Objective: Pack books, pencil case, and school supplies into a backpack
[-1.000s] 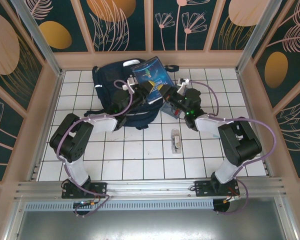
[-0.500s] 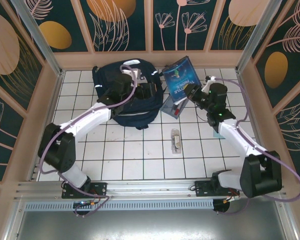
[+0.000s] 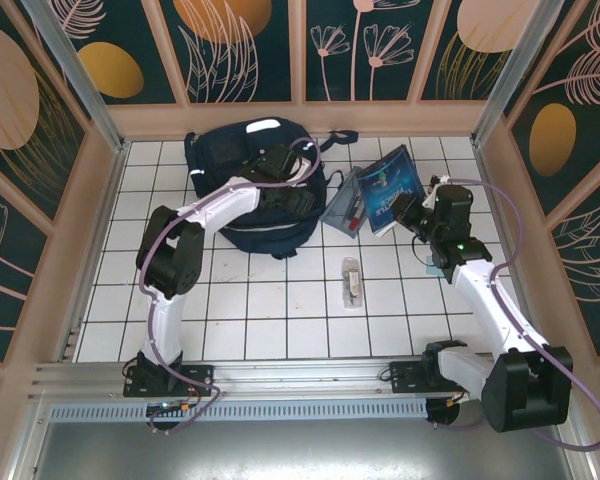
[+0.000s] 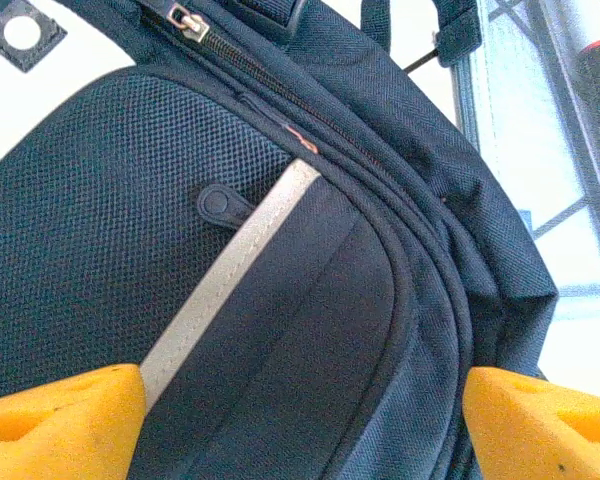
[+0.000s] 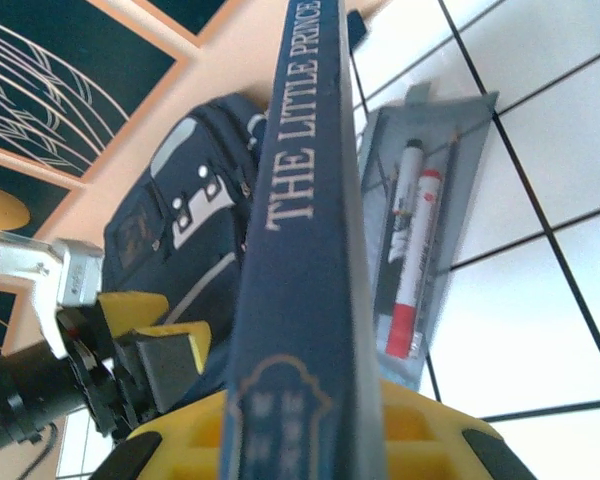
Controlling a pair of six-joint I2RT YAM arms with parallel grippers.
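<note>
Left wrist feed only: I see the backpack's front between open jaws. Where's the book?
Observer: The right jaws are shut on the book, holding it to the right of the backpack, not in it.
Operator: Pencil case?
Observer: The pencil case lies on the tiles between the backpack and the held book, with a red-capped marker showing on it. It is not packed.
Operator: Supplies?
Observer: The school supplies packet lies alone on the tiles, nearer the arm bases than the pencil case, with neither arm at it.
</note>
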